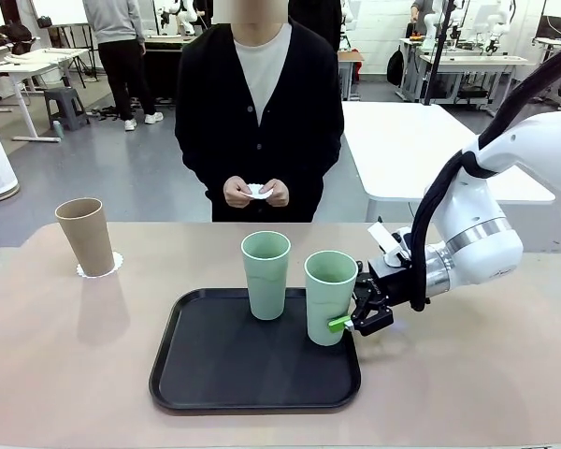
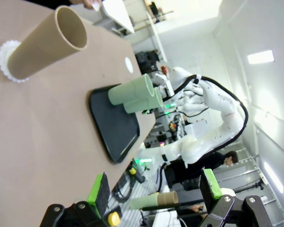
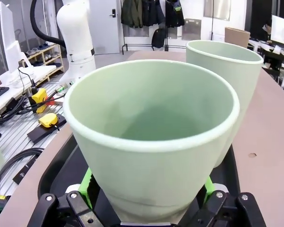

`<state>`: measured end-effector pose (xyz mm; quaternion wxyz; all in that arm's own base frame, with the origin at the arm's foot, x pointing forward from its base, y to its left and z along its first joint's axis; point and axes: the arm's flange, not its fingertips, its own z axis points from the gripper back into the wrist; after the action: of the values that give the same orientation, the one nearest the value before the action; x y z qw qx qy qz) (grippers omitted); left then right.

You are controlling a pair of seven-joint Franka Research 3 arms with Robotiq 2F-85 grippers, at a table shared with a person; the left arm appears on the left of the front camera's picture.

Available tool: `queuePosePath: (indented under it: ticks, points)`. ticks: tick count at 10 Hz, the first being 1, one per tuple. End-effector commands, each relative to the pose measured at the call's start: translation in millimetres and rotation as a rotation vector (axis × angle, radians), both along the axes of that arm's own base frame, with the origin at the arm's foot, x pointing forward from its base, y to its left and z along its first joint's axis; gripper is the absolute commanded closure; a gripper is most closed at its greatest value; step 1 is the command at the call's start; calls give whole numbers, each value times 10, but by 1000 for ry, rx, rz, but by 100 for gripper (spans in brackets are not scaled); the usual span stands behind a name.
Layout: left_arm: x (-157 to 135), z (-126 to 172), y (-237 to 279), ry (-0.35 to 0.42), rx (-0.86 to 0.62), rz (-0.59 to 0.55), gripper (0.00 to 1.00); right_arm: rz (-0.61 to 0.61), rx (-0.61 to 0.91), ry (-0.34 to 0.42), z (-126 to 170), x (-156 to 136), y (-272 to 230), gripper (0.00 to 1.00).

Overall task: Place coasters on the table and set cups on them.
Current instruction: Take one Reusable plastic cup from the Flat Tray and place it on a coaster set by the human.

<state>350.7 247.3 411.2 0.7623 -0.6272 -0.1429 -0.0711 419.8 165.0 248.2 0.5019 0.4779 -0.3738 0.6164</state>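
Surface (image 1: 65, 374), tan and broad, spans the front view, with a person (image 1: 258, 112) in a dark cardigan standing at its far edge. A black tray (image 1: 215, 374) lies near the middle and bears two cups. The far green cup (image 1: 266, 276) stands upright toward the tray's back. The near green cup (image 1: 329, 299) stands upright at the tray's right edge, just beside the first.

The right gripper (image 1: 344, 323) comes in from the right, low at this near cup. Its fingers (image 3: 87, 182) are spread wide, one on each side of the cup's lower wall, released rather than clamped. Whether the pads touch the wall I cannot tell. The left gripper (image 2: 155, 189), seen from its own wrist, has its fingers apart with nothing between them.

The tan cup (image 1: 86, 236) stands upright at far left, off the tray, on a coaster (image 1: 115, 263) whose scalloped rim shows around its base. The person's hands (image 1: 236, 193) pinch a second coaster (image 1: 258, 191) at waist height.
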Motion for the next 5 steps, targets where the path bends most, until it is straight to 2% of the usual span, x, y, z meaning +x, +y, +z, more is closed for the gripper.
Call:
queuePosePath:
  ticks: [1, 2, 3, 4, 5]
  points:
    - [-4, 15, 10, -6, 2, 7, 0, -25, 41, -28, -46, 57, 99, 0]
    - [-4, 15, 10, -6, 2, 7, 0, -18, 61, -39, -55, 65, 88, 41]
    - [-4, 15, 10, -6, 2, 7, 0, -19, 63, -32, -55, 62, 81, 58]
    - [-4, 15, 10, -6, 2, 7, 0, -19, 65, -32, -52, 66, 74, 100]
    - [-4, 15, 10, -6, 2, 7, 0, -24, 63, -33, -41, 58, 59, 100]
